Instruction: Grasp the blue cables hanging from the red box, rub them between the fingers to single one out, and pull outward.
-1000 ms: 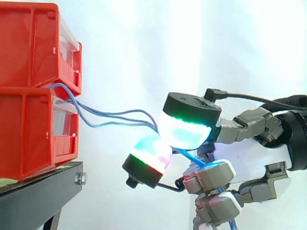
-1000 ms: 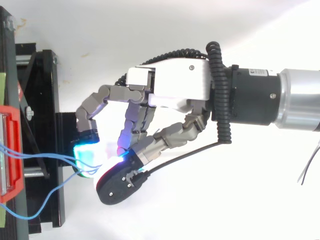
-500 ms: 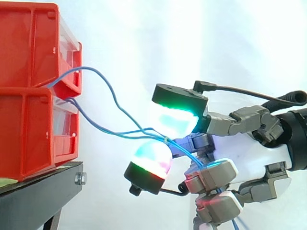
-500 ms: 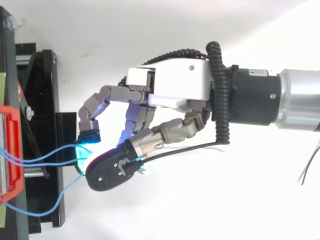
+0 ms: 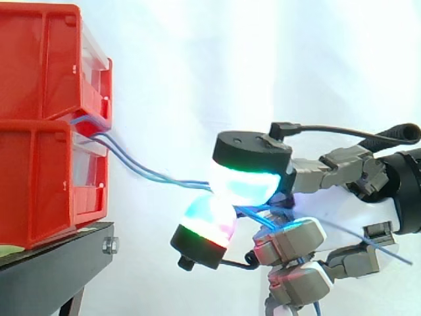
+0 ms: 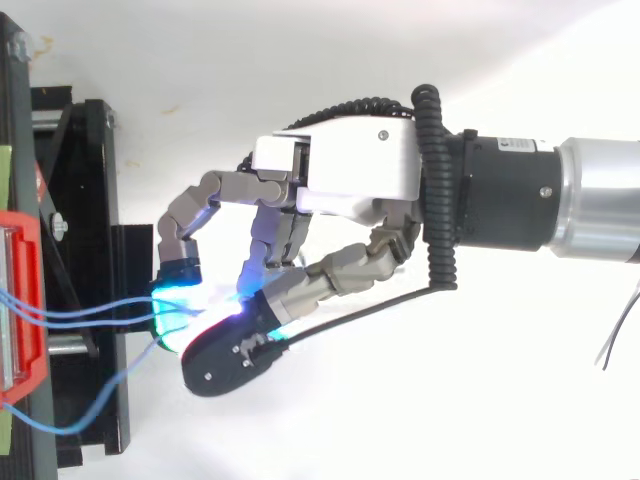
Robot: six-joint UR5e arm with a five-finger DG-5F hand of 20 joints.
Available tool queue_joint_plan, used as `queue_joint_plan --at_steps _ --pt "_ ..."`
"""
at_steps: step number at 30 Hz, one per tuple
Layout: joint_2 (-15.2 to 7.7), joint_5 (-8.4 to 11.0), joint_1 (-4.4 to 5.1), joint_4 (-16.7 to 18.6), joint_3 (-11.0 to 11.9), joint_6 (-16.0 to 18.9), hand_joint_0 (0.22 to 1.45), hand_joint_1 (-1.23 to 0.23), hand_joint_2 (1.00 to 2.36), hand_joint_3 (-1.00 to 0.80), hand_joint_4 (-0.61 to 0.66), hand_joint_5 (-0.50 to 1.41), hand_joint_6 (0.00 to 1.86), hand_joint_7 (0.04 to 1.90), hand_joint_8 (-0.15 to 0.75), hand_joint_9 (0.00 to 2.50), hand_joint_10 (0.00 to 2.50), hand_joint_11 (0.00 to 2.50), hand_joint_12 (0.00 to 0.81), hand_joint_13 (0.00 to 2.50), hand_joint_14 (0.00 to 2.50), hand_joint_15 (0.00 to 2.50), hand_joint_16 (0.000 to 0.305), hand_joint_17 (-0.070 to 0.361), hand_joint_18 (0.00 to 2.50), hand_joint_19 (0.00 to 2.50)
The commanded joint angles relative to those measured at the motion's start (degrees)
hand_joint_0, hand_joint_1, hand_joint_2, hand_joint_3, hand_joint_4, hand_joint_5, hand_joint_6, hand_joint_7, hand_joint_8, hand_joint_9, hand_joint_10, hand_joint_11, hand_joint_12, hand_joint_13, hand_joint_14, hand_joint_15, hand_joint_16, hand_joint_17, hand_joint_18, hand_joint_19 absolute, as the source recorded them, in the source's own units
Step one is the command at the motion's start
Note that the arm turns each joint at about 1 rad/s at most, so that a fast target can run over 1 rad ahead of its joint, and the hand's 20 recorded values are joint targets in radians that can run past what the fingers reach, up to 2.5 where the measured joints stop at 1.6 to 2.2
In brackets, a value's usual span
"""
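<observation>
— So, what is the hand [image 6: 340,170] doing in front of the white curtain?

— It is pinching the blue cables [image 5: 154,174] between opposing fingertips [image 5: 247,183] that are glowing cyan and green. The upper pad is pressing down onto the lower pad [image 5: 209,217], and the strands are passing through the seam where they meet. The other fingers are curling loosely below and behind that pinch, and whether they are holding anything is impossible to tell.

— And where are the cables running?

— Ahead of the fingertips they are stretching almost taut toward the red box [image 5: 46,125], entering at the gap between its 2 stacked tiers. Seen from above, 2 strands are arriving at the pinch side by side, while 1 more is sagging in a loop off to the side of the fingers before rising to them. Behind the pads, toward the palm, a loose blue end is trailing out past the curled fingers.

— Which step is that, then?

— By the look of it, the grasp is made and the rubbing is under way. Several strands are sitting in the pinch, so singling 1 out is looking unfinished.

— What is the next move calling for?

— Probably rolling the pads against each other until only 1 strand is left between them, then drawing away from the box. Squeezing too lightly is risking dropping every strand.
</observation>
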Motion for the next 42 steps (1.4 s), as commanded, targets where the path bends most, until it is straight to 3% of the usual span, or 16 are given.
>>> queue_joint_plan --at_steps 1,7,14,22,27,34,42 --pt "0.08 0.01 0.00 0.00 0.01 0.00 0.71 -0.85 1.01 -0.35 -0.07 -0.16 0.90 1.00 0.226 1.32 0.02 1.41 0.336 1.24 0.03 0.98 0.051 0.115 0.88 0.66" --pt "-0.01 0.01 -0.09 -0.26 0.01 -0.09 0.77 -0.89 1.00 -0.50 -0.18 -0.16 0.90 1.05 0.206 1.32 0.02 1.39 0.330 1.24 0.03 0.96 0.049 0.111 0.88 0.63" --pt "0.34 -0.16 -0.27 -2.72 0.01 -0.26 0.54 -0.81 1.00 -0.50 0.00 -0.15 0.89 0.94 0.244 1.34 0.02 1.38 0.347 1.25 0.03 0.96 0.052 0.117 0.88 0.67" --pt "1.31 -0.16 -0.44 -7.12 -0.08 -0.62 0.46 -0.68 1.00 -0.50 0.05 -0.16 0.88 0.88 0.275 1.36 0.01 1.38 0.383 1.28 0.02 0.96 0.060 0.136 0.92 0.66" --pt "1.84 -1.39 -0.53 -10.81 -0.08 -1.67 0.45 -0.64 1.00 -0.50 0.06 -0.16 0.87 0.86 0.283 1.36 0.01 1.37 0.389 1.29 0.03 0.97 0.062 0.139 0.93 0.66" --pt "2.72 -1.22 -0.53 -11.07 0.01 -4.13 0.46 -0.61 1.00 -0.50 0.06 -0.16 0.85 0.87 0.278 1.36 0.01 1.35 0.387 1.29 0.03 0.97 0.062 0.140 0.92 0.66" --pt "2.98 -1.13 -0.71 -11.07 0.01 -4.13 0.47 -0.58 1.00 -0.50 0.07 -0.16 0.83 0.85 0.271 1.36 0.01 1.36 0.383 1.29 0.03 0.96 0.061 0.138 0.92 0.67"
